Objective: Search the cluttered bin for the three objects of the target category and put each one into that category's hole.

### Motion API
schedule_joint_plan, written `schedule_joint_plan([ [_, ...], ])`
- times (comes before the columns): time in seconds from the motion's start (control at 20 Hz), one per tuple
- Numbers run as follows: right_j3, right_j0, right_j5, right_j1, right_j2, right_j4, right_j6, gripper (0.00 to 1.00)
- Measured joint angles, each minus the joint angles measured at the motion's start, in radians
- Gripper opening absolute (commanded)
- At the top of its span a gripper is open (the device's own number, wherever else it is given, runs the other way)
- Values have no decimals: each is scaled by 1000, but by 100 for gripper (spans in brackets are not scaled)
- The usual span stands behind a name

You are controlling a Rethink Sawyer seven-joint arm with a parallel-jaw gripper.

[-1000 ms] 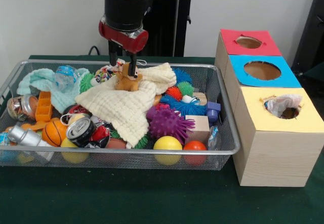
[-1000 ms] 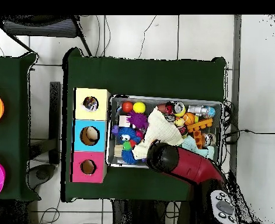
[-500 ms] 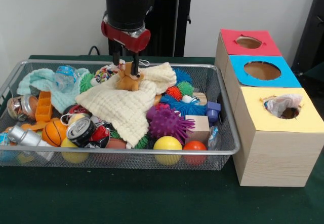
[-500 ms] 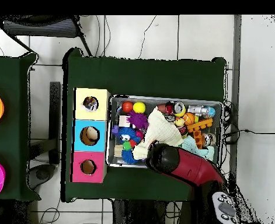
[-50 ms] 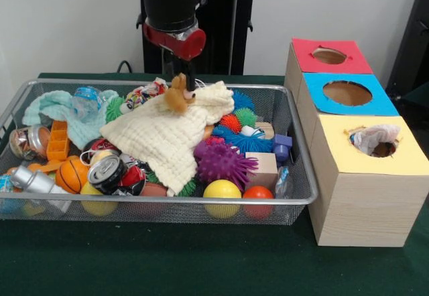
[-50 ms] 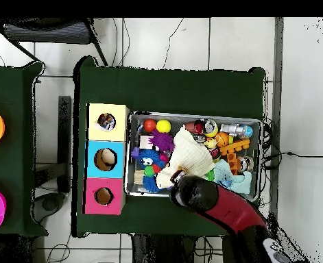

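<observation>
My gripper hangs over the back middle of the wire bin, open at a small brown plush toy. The toy sits on the cream cloth that lies over the clutter. In the overhead view the red arm's head covers the gripper and the toy. To the right of the bin stand three boxes with a red-topped hole, a blue-topped hole and a yellow-topped hole; something white and crumpled sits in the yellow one.
The bin holds a mint cloth, a purple spiky ball, a yellow ball, a small basketball, cans, a wooden block and other clutter. The boxes stand tight against the bin's side.
The gripper has shifted slightly right, nudging the brown plush toy along the cream cloth. The cloth's top edge has settled back.
</observation>
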Motion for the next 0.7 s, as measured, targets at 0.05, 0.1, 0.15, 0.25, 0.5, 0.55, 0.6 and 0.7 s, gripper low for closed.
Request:
schedule_joint_plan([
  [0.05, 21, -25, -21, -5, 28, 5, 0, 100],
  [0.1, 50, -61, -63, -7, 71, 7, 0, 100],
  [0.15, 79, -97, -106, -9, 114, 9, 0, 100],
  [0.25, 109, -135, -174, -4, 165, 8, 0, 100],
  [0.5, 163, -207, -396, 34, 295, -15, 0, 100],
  [0.55, 166, -209, -407, 37, 303, -16, 0, 100],
  [0.6, 168, -211, -419, 39, 310, -17, 0, 100],
  [0.7, 177, -216, -456, 45, 346, -19, 0, 100],
])
